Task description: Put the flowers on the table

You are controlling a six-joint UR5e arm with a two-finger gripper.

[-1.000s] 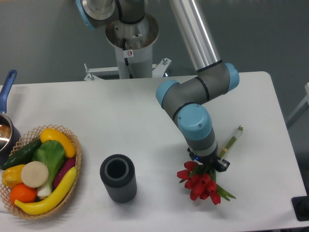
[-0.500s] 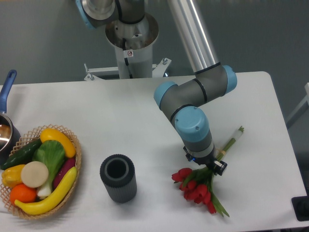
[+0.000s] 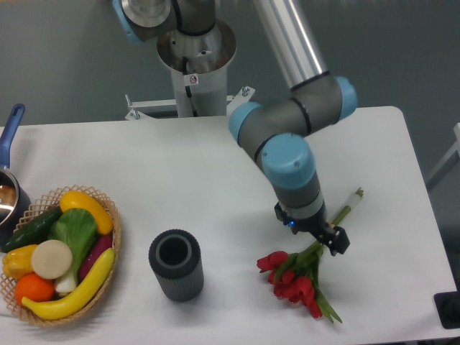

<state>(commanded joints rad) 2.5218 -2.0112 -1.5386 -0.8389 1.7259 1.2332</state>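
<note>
The flowers, a bunch of red tulips with green leaves, lie flat on the white table at the front right. Their long green stems run up and to the right. My gripper points down over the stems just behind the tulip heads. It looks open, with a black fingertip showing on each side of the wrist.
A dark ribbed cylinder vase stands upright left of the flowers. A wicker basket of colourful vegetables sits at the front left, with a pot's blue handle behind it. The arm's base is at the back.
The flowers were already lying flat on the table about a second ago, held in my gripper. Since then the gripper has opened and risen straight up while the bunch stayed put.
</note>
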